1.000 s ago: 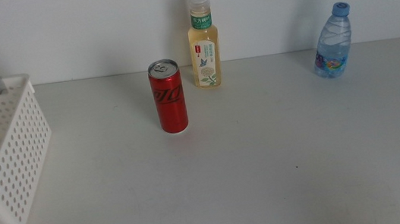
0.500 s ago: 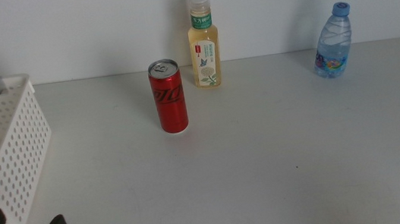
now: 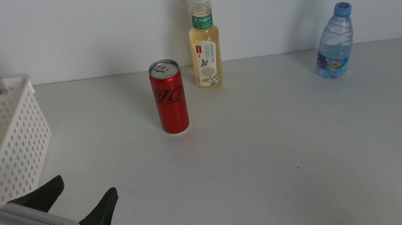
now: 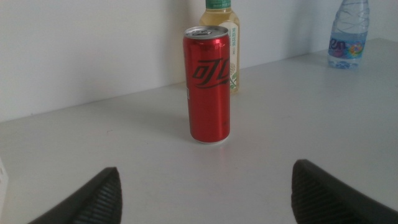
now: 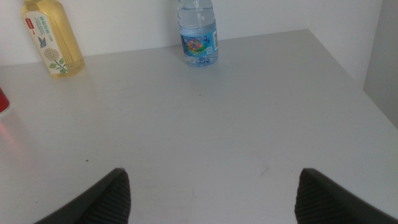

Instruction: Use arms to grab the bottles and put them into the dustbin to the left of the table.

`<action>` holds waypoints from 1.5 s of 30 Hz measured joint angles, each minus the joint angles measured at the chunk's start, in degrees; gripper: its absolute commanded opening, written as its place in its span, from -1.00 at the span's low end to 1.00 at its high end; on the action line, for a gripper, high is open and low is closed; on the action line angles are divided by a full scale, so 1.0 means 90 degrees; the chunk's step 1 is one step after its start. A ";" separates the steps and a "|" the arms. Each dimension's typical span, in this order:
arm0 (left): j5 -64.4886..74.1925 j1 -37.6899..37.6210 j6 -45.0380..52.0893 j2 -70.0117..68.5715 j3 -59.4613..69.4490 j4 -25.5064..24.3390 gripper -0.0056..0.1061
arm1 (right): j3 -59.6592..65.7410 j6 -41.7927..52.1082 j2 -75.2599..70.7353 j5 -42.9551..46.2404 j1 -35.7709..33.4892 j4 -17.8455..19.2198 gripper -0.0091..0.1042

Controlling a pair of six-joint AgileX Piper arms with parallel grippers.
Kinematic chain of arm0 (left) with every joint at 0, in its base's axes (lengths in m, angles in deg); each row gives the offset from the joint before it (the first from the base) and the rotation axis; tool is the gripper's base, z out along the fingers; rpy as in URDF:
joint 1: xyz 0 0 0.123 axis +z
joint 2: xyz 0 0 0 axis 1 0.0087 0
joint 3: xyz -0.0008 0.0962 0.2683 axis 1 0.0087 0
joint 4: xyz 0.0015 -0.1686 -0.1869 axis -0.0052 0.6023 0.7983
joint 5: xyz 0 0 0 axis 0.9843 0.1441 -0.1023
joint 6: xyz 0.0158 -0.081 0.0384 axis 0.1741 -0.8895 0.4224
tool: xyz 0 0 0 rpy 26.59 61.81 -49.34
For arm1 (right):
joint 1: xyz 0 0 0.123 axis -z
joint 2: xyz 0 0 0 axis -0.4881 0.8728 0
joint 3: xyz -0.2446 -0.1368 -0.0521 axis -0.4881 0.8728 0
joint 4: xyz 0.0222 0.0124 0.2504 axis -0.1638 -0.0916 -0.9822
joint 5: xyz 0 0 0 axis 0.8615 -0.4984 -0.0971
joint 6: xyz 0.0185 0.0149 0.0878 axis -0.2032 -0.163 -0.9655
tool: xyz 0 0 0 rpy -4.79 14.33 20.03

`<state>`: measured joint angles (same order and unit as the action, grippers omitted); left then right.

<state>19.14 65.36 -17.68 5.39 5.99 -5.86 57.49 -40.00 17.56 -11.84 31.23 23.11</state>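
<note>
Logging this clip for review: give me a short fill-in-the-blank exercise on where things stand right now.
1. The left gripper, jaws open, faces the red ____.
2. All three drinks stand upright on the ____.
3. The cap of the water bottle is ____.
4. The basket holds ____ of the drinks.

Missing words: can; table; blue; none
</note>
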 measured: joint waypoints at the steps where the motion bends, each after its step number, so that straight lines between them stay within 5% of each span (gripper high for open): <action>1: -0.0265 0.0000 0.0000 0.0282 -0.0014 0.0000 0.77 | 0.0000 0.0000 0.0000 0.0000 0.0000 0.0000 0.36; 10: -0.0602 0.0000 -0.0485 0.1643 -0.0052 -0.0097 0.77 | 0.0000 0.0000 0.0000 0.0000 0.0000 0.0000 0.36; 27: -0.0635 0.0000 -0.0821 0.1840 -0.0082 -0.0193 0.77 | 0.0000 0.0000 0.0000 0.0000 0.0000 0.0000 0.36; 36: -0.0129 0.0017 -0.0933 0.2589 -0.1698 -0.0214 0.77 | 0.0000 0.0000 0.0000 0.0000 0.0000 0.0000 0.36; 45: 0.0593 0.0848 -0.1269 0.3714 -0.3594 -0.1732 0.77 | 0.0000 0.0000 0.0000 0.0000 0.0000 0.0000 0.36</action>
<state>24.48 72.99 -29.10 38.81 -26.35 -21.44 57.49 -40.00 17.56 -11.84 31.23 23.11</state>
